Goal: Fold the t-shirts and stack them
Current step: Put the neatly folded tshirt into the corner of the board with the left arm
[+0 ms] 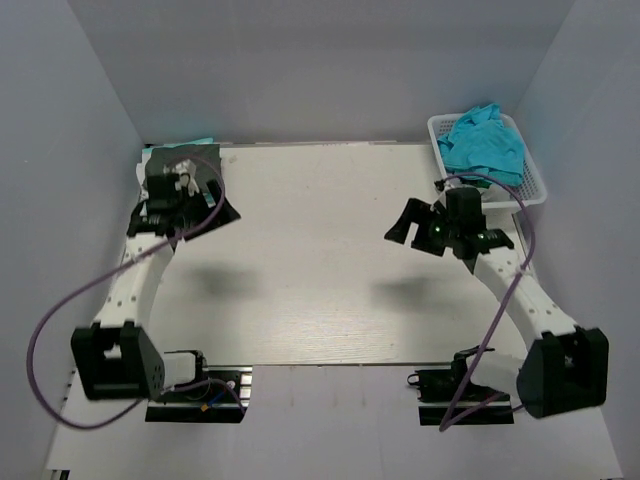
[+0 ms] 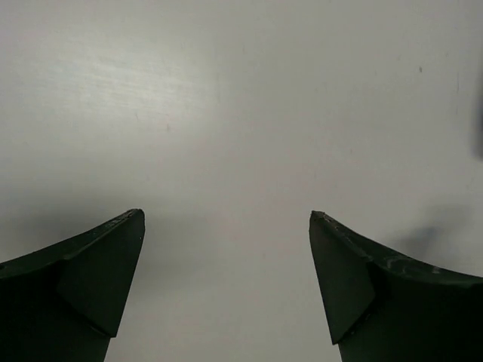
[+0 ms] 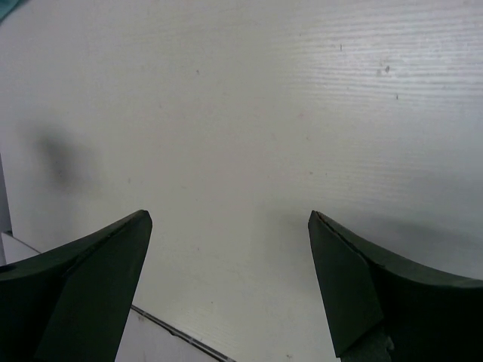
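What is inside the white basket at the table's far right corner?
A crumpled turquoise t-shirt fills the basket, heaped above its rim. Whether other shirts lie beneath it cannot be seen, because the cloth covers the basket's floor.

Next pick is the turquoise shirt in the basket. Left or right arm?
Right, probably. The right gripper is open and hangs just beside the white basket holding the turquoise t-shirt. The left gripper, also open, is at the far left corner, the opposite side.
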Controlling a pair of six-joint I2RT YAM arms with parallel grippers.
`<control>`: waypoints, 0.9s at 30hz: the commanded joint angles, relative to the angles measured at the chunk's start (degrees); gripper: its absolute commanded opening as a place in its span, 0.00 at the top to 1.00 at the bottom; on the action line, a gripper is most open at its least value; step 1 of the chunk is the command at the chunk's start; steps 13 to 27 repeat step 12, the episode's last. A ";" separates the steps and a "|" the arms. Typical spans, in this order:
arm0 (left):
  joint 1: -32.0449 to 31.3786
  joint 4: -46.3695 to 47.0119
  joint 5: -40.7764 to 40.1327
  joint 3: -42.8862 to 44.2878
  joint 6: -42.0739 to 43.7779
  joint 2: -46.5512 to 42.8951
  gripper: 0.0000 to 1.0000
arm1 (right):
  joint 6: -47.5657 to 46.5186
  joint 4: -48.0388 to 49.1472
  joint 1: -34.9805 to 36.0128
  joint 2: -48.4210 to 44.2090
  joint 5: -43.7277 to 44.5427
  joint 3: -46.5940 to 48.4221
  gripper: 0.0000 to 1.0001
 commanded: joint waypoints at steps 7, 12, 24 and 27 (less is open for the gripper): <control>-1.45 -7.39 -4.36 -7.85 -4.00 -23.63 0.00 | 1.46 7.11 -0.07 -18.04 -1.14 -14.02 0.10; -1.45 -6.59 -1.46 -11.10 -5.42 -25.49 0.00 | 1.10 5.47 -0.07 -21.74 -0.71 -15.36 0.10; -1.45 -6.59 -1.46 -11.10 -5.42 -25.49 0.00 | 1.10 5.47 -0.07 -21.74 -0.71 -15.36 0.10; -1.45 -6.59 -1.46 -11.10 -5.42 -25.49 0.00 | 1.10 5.47 -0.07 -21.74 -0.71 -15.36 0.10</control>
